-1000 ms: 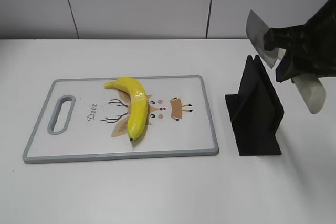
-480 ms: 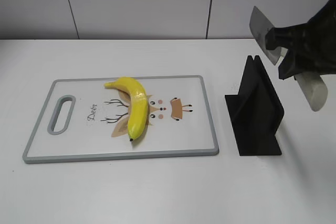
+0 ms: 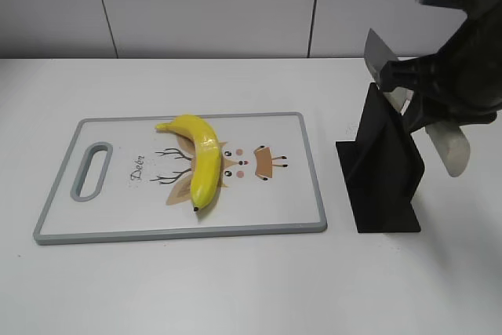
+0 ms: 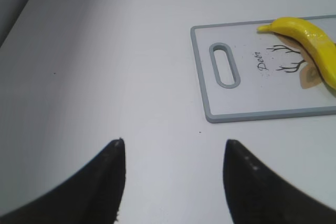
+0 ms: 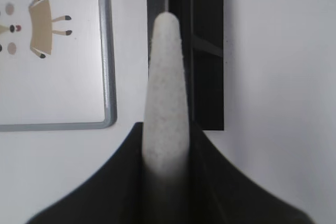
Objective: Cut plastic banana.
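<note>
One knife [image 3: 439, 127], clenched in the right gripper [image 3: 427, 107], has dipped toward its black stand [image 3: 384, 166]; the plastic banana [image 3: 200, 158] stays uncut, the left gripper [image 4: 173, 179] gapes idle.

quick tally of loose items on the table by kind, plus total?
Glossy yellow plastic banana: 1
White cutting board with grey rim: 1
Black knife stand: 1
Knife with pale handle, gripped in the right hand: 1
Total: 4
</note>
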`<state>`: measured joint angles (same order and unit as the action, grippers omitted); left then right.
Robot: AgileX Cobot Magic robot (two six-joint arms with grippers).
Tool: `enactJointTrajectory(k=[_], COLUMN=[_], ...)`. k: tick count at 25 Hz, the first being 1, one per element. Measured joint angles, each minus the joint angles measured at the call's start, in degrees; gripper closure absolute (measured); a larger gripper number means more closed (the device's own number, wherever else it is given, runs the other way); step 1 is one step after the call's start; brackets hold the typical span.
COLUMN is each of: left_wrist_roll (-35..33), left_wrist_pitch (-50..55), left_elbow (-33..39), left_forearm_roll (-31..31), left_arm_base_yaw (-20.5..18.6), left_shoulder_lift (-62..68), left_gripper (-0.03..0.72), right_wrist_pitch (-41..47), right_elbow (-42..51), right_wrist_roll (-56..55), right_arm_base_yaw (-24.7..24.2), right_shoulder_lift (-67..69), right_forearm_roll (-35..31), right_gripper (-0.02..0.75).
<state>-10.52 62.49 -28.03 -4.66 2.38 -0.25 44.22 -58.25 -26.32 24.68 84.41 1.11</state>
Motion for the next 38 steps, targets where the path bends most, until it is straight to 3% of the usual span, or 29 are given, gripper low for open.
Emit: enactJointTrajectory(k=[15, 18, 24, 27, 32, 38], left_wrist_roll=[0.0, 0.0, 0.0, 0.0, 0.0, 0.0], left_wrist_pitch=[-0.01, -0.01, -0.01, -0.01, -0.01, -0.01], left_elbow=[0.0, 0.0, 0.0, 0.0, 0.0, 0.0], left_forearm_roll=[-0.16, -0.16, -0.16, -0.16, -0.11, -0.11], left_arm_base_yaw=[0.0, 0.0, 0.0, 0.0, 0.0, 0.0], left_shoulder_lift=[0.0, 0.0, 0.0, 0.0, 0.0, 0.0], left_gripper=[0.136, 0.136, 0.136, 0.136, 0.136, 0.136], right_wrist_pitch=[3.76, 3.64, 3.64, 3.41, 3.72, 10.2], right_elbow=[0.0, 0.0, 0.0, 0.0, 0.0, 0.06], right_wrist_roll=[0.75, 0.75, 3.14, 4.29, 7.81, 17.44], right_arm_base_yaw=[0.0, 0.0, 0.0, 0.0, 0.0, 0.0], right_shoulder_lift=[3.62, 3.62, 3.62, 2.23, -2.49, -12.98], right_forearm_roll=[-0.23, -0.41, -2.6, -2.81, -2.81, -2.81], right_gripper=[0.57, 0.49, 0.202, 0.113, 0.103, 0.104])
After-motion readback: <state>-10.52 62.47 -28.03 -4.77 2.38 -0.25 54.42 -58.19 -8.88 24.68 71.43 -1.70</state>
